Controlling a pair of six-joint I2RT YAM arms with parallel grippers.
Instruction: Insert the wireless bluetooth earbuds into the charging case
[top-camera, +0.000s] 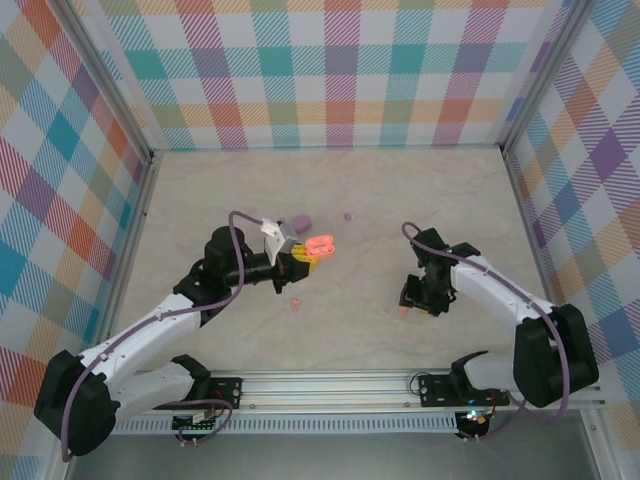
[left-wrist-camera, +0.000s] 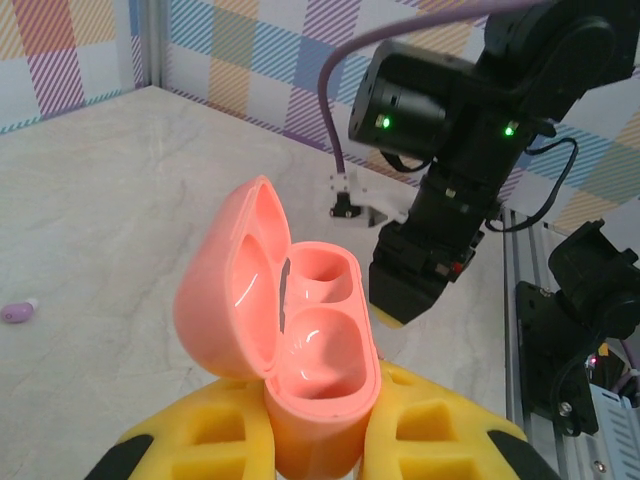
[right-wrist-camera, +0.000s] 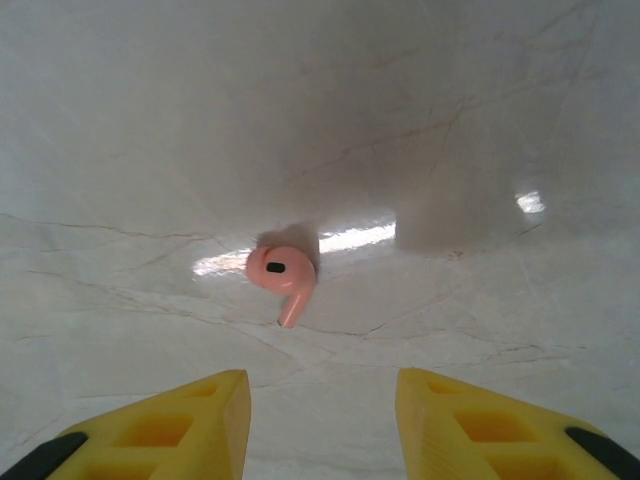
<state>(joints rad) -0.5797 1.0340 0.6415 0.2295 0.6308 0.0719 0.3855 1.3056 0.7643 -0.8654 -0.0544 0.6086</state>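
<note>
The left arm stretches toward the table's middle, its gripper (top-camera: 303, 256) clamped on an open salmon case (left-wrist-camera: 300, 340). The right arm folds back, its gripper (right-wrist-camera: 322, 420) pointing down at the table, jaws parted.

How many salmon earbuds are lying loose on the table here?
2. One salmon earbud lies just nearer the arm bases than the left claw; the other earbud lies ahead of the open right claw.

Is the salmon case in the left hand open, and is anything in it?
Open and empty: the salmon case in the left hand has its lid swung back, both wells bare.
</note>
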